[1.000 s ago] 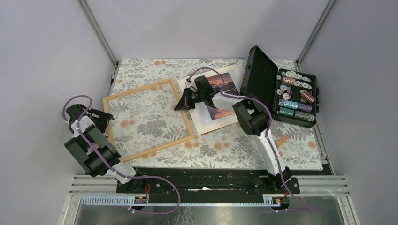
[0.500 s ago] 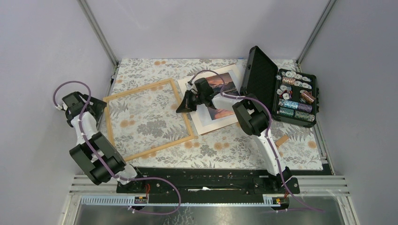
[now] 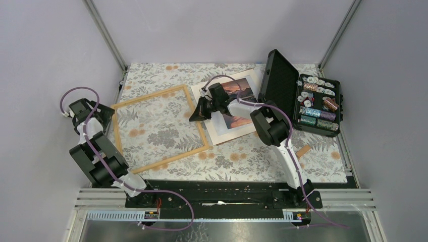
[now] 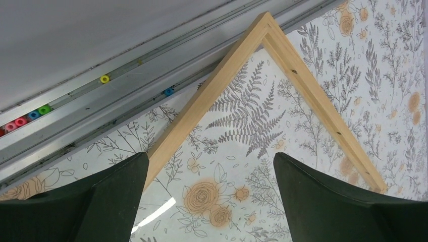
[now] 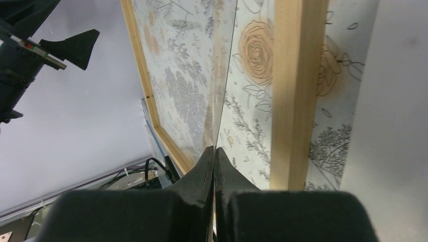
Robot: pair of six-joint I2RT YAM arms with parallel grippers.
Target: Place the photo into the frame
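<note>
The light-wood frame (image 3: 151,96) lies flat on the floral cloth at the left. Its far-left corner (image 4: 265,22) fills the left wrist view. My left gripper (image 4: 209,161) hangs open over that corner (image 3: 107,117), touching nothing. At the frame's right rail (image 5: 290,91), my right gripper (image 5: 214,148) is shut on the edge of a thin clear pane (image 5: 224,75) that tilts up from the frame. In the top view that gripper (image 3: 196,115) sits over the rail. The sunset photo (image 3: 241,89) lies to the right of the frame, partly hidden by the right arm.
An open black case (image 3: 282,83) with stacks of chips (image 3: 318,103) stands at the back right, close to the photo. A small brown strip (image 3: 303,150) lies on the cloth right of the right arm. A metal rail (image 4: 101,96) runs along the table's left edge.
My left arm has swung its open gripper back and to the left, over the frame's far-left corner. The right gripper has stayed at the right rail, still shut.
</note>
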